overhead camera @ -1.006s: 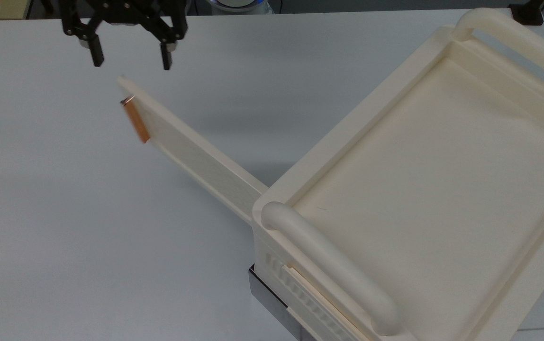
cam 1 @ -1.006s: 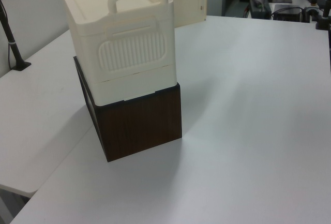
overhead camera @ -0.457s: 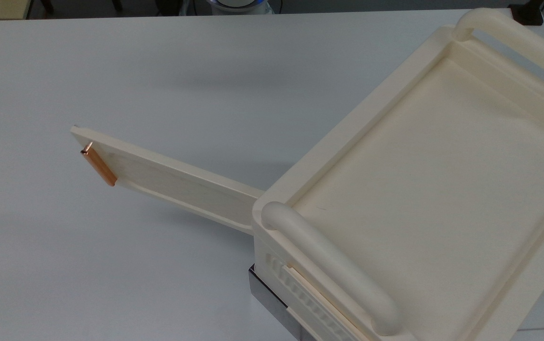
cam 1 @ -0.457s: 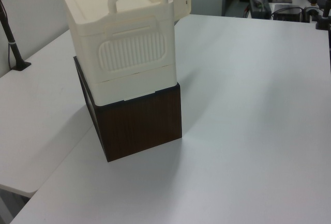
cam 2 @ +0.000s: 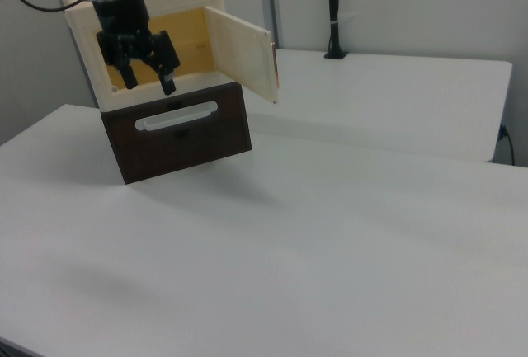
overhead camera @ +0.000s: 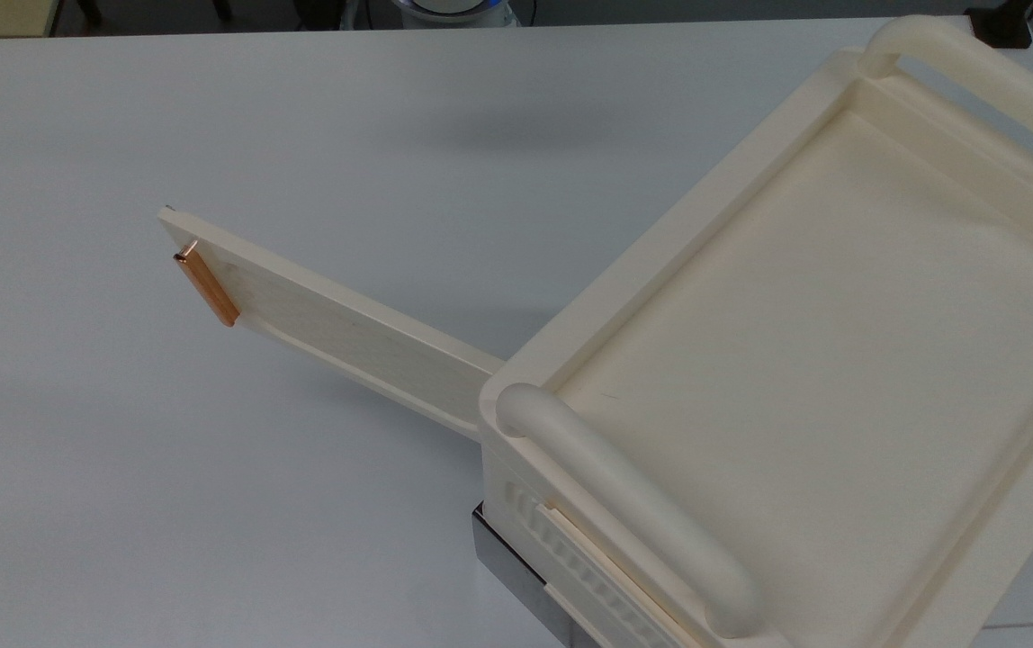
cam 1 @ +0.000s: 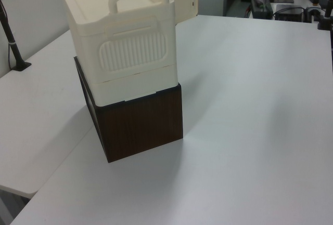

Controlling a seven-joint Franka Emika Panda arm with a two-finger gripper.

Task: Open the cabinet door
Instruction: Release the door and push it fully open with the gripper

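One thin cream cabinet door (overhead camera: 336, 333) with its copper bar handle (overhead camera: 207, 286) stands wide open, swinging back slightly from half a second ago. Released, the black two-finger gripper (cam 2: 148, 77), fingers spread, hangs at the door's nine o'clock in the right view; opening looks done.

scene is evenly and brightly lit from overhead; soft diffuse shadows are cast on the white table (overhead camera: 211, 495) beside the cabinet door (overhead camera: 345, 337) and dark base (cam 1: 140, 123). slight bluish cast is seen in the top view; no glare or motion blur is noted.

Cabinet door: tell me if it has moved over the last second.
Yes. In the top view the cabinet door has swung toward the picture's bottom left, its hinge fixed at the cabinet corner.
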